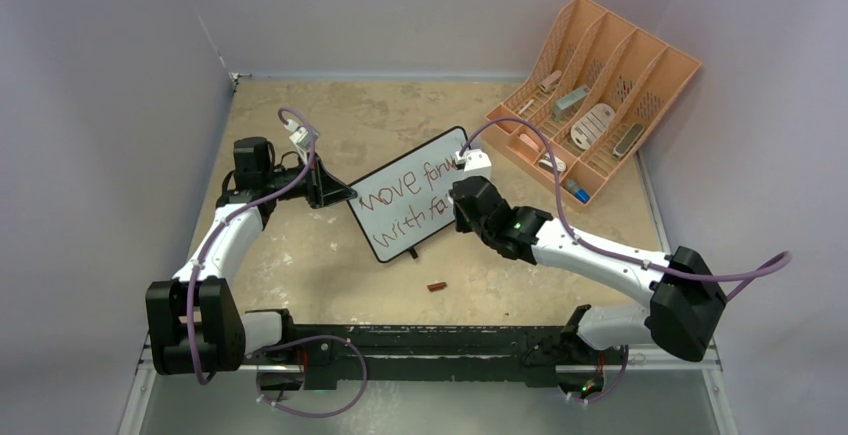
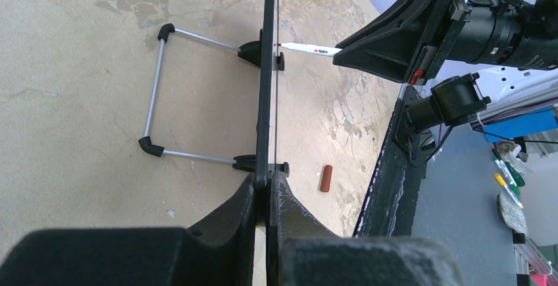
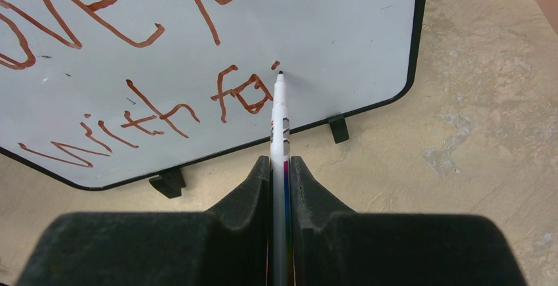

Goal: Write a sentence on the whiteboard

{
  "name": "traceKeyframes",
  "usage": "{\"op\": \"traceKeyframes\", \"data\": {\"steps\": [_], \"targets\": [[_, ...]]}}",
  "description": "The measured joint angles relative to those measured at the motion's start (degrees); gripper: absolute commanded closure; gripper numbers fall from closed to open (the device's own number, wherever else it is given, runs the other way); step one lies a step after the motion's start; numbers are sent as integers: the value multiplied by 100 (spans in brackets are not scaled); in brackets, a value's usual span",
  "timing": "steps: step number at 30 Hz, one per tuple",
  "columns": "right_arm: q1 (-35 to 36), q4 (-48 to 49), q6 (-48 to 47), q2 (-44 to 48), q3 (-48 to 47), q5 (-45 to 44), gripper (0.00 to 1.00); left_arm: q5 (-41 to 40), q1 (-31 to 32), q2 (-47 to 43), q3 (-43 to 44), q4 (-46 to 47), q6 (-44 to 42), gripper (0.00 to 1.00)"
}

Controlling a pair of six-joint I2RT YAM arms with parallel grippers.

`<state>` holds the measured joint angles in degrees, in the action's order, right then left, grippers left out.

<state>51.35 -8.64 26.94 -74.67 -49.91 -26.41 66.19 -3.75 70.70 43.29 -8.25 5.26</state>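
Observation:
The whiteboard (image 1: pixel 400 217) stands tilted on the table and carries red writing, "move for" over "with fa" (image 3: pixel 233 95). My left gripper (image 1: pixel 340 193) is shut on the board's left edge. In the left wrist view the board (image 2: pixel 266 69) shows edge-on between that gripper's (image 2: pixel 270 184) fingers. My right gripper (image 3: pixel 281 164) is shut on a white marker (image 3: pixel 279 121). The marker's dark tip touches the board (image 3: pixel 342 29) just right of the "fa". From above, the right gripper (image 1: pixel 462 205) covers the board's right part.
A peach slotted organizer (image 1: pixel 640 105) with several small items stands at the back right. A small red marker cap (image 1: pixel 437 286) (image 2: pixel 326 177) lies on the table in front of the board. The board's wire stand (image 2: pixel 154 95) reaches out behind it.

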Motion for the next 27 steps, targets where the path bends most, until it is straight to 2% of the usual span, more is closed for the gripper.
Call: {"op": "traceKeyframes", "data": {"steps": [27], "targets": [[0,-181,142,-114,0,48,100,-2,0,0,0,0,0,100]]}}
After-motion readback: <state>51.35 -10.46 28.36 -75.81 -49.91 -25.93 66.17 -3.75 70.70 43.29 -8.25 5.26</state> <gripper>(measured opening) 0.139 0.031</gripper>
